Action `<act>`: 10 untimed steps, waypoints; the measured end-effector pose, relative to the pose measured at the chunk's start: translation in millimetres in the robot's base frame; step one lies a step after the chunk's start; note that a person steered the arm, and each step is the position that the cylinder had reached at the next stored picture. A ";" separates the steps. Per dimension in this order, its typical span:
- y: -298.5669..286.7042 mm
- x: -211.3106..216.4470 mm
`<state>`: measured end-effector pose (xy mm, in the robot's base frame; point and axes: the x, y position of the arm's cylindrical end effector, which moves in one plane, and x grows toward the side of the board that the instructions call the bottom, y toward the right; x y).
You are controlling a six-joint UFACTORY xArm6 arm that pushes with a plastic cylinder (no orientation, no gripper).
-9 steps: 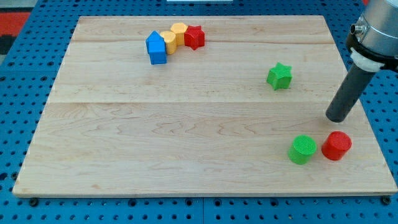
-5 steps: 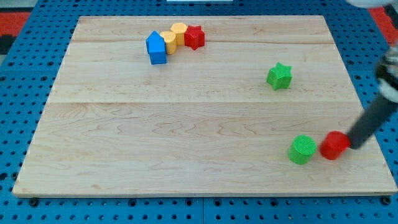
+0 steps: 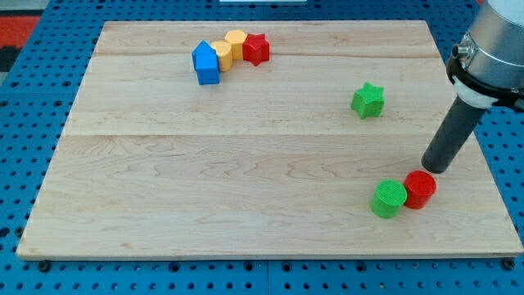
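My tip [image 3: 435,167] stands near the board's right edge, just above and right of the red cylinder [image 3: 420,189], close to it but with a thin gap. The red cylinder presses against the green cylinder [image 3: 388,199] on its left. A green star [image 3: 368,100] lies farther up the board, left of the rod. At the view's top left, a blue triangle, a blue cube, two yellow blocks [image 3: 221,54] [image 3: 236,41] and a red star [image 3: 256,48] sit in a touching row.
The wooden board [image 3: 246,147] rests on a blue pegboard table [image 3: 24,123]. The rod's grey arm housing [image 3: 491,45] hangs over the board's right edge.
The tip swung down to the red cylinder's right, pushed it left against the green cylinder, and both slid left; the tip has since moved back up the board.
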<state>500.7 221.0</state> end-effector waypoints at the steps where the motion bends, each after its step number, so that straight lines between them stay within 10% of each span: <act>1: 0.6 -8.2; 10: 1.7 -136.0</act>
<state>364.7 222.8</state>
